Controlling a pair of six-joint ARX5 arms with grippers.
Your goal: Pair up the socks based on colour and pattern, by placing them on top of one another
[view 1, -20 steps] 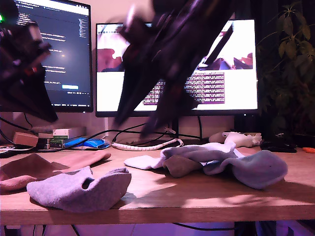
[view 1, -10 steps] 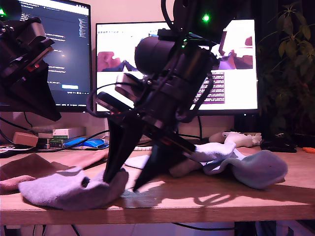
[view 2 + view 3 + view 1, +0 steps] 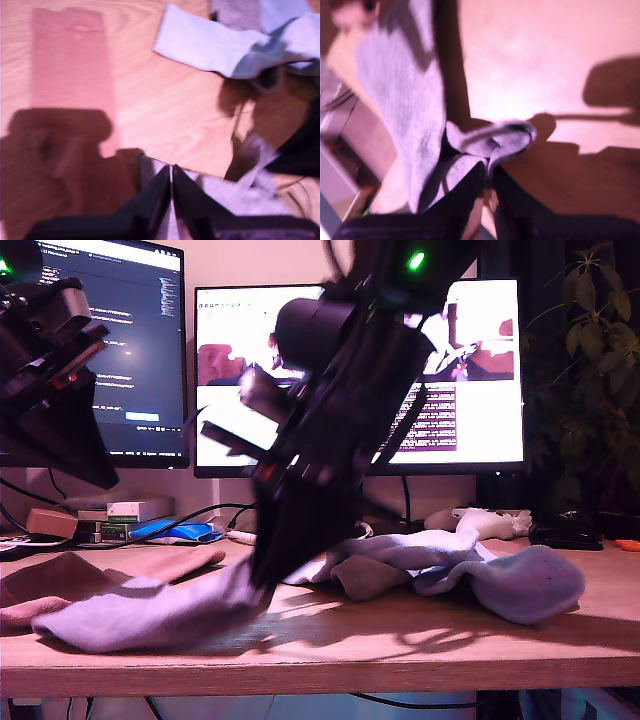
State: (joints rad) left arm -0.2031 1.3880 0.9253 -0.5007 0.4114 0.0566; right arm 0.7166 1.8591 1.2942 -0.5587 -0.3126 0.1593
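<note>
Your second tool (image 3: 262,578), clamped shut on the grey-lavender sock (image 3: 140,612), needs a clean lift off the surface (image 3: 400,645) before crossing to the heap (image 3: 450,565).

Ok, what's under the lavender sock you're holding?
Under the lavender sock's raised end, only bare table shows. Whatever lies beneath its resting end is covered.

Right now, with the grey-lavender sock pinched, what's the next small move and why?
Probably raise my second gripper a little further. Its jaws are shut on one end of the grey-lavender sock, but most of the sock lies stretched on the table. Getting it clear first should avoid dragging it when carrying it toward the sock pile on the exterior view's right.
</note>
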